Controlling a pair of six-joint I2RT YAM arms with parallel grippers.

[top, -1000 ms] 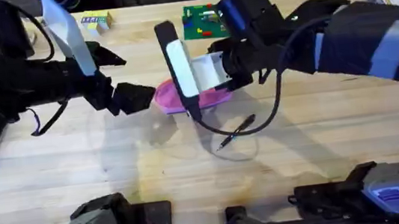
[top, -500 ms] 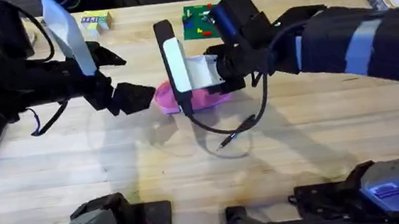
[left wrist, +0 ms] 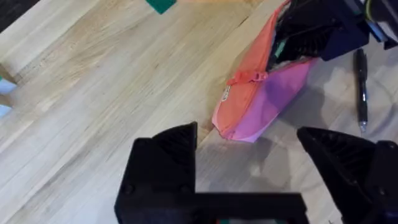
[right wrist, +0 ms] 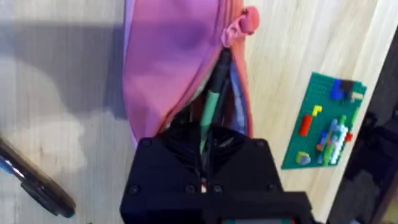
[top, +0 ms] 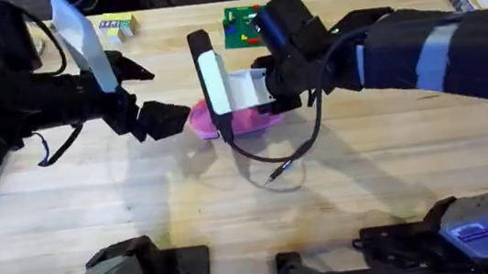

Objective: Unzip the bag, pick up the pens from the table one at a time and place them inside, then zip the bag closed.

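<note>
Holding green pen (right wrist: 208,115) in bag (right wrist: 165,59), right tool (right wrist: 202,165), black pen (left wrist: 361,84) beside

Left jaws apart near pink bag (left wrist: 264,93); black pen (left wrist: 361,87) beyond.

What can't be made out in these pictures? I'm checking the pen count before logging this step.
- Green pen: right wrist view, its lower end is behind the right pincer; its tip is inside the pink bag.
- Black pen: right wrist view, its tip is outside the picture.
- Bag interior: overhead view, hidden by the right arm.
</note>
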